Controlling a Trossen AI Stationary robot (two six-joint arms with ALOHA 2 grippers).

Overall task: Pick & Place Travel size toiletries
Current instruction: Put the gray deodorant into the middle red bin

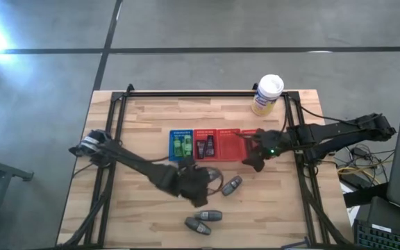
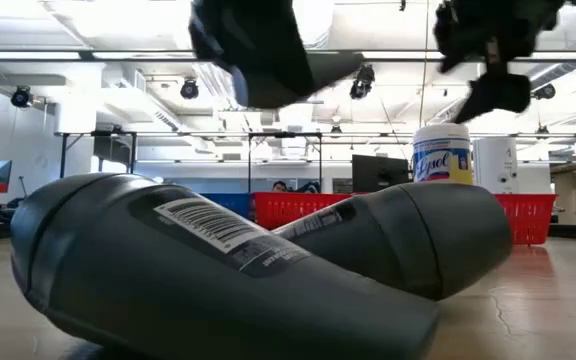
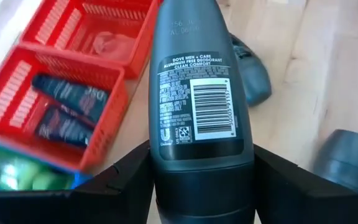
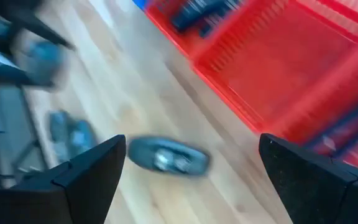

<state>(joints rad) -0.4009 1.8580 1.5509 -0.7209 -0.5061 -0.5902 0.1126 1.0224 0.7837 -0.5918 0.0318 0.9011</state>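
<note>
Clamped between the left gripper's [image 3: 204, 180] two dark fingers is a grey deodorant container [image 3: 201, 93], seen in the left wrist view as a rounded oval body with a white barcode and small printed text on its label. Beside it, dark tubes [image 3: 67, 106] are seen lying in a red tray [image 3: 114, 118].

From the high view, the left gripper [image 1: 198, 184] is placed over the table [image 1: 144, 215] just in front of the blue tray [image 1: 181, 146], with three more grey containers [image 1: 204, 220] lying on the wood nearby. The right gripper [image 1: 255, 158] is held wide open and empty at the red trays' right end.

In the low view, two grey containers [image 2: 218, 270] are shown lying on the table.

In the right wrist view, one grey container [image 4: 169, 155] is shown on the wood between the spread fingers.
</note>
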